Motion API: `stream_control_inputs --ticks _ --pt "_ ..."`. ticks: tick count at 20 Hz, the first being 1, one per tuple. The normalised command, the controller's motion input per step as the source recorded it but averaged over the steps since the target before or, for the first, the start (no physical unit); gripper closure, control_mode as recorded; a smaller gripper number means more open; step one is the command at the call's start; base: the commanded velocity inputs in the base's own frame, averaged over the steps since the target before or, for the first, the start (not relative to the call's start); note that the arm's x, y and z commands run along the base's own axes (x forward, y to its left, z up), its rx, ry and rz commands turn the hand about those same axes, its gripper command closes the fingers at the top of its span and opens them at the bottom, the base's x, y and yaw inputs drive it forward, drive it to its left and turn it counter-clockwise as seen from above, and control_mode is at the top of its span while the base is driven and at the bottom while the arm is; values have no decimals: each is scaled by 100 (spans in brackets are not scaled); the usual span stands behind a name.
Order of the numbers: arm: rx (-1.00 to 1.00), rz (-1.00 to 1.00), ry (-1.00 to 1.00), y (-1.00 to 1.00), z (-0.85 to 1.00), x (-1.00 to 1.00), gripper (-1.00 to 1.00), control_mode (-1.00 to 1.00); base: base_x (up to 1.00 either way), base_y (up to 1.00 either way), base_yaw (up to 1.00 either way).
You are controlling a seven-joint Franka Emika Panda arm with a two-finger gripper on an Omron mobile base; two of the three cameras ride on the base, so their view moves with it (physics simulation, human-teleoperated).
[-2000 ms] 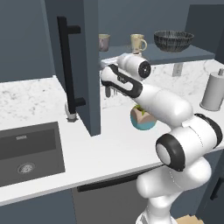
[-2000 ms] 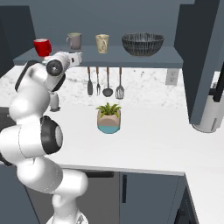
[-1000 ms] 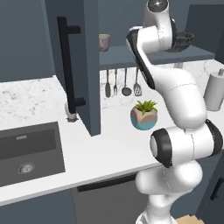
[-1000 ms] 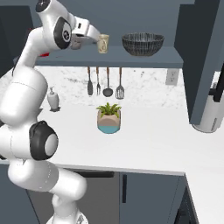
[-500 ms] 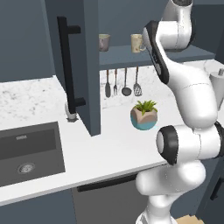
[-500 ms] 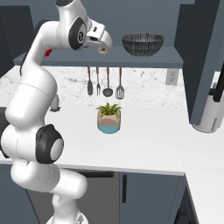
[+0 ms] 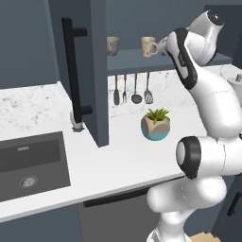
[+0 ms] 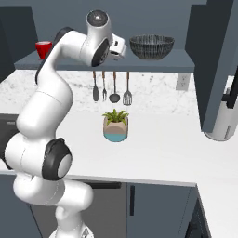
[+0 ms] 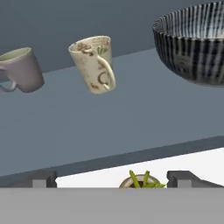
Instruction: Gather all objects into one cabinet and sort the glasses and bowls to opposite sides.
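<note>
I see my gripper (image 9: 112,178) released and holding nothing, near the shelf (image 9: 131,127) front edge; cream mug (image 9: 93,64) stands between grey-brown mug (image 9: 21,70) and bowl (image 9: 194,46), with free shelf room around

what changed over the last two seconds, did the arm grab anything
The arm rose slightly at the shelf and swung along it toward the bowl. The gripper is open, holding nothing. The mugs, bowl and plant stayed put, and the cabinet door stayed open.
</note>
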Motion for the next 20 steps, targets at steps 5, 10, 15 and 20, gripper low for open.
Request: stream_control_inputs --ticks 5,10,15,20 --pt "8 19 0 -16 0 69 -100 -100 0 0 0" --pt "5 16 0 0 2 79 -100 -100 0 0 0" --pt "1 15 0 0 3 57 -100 -100 0 0 0" --pt "0 11 0 0 0 44 -100 -100 0 0 0"
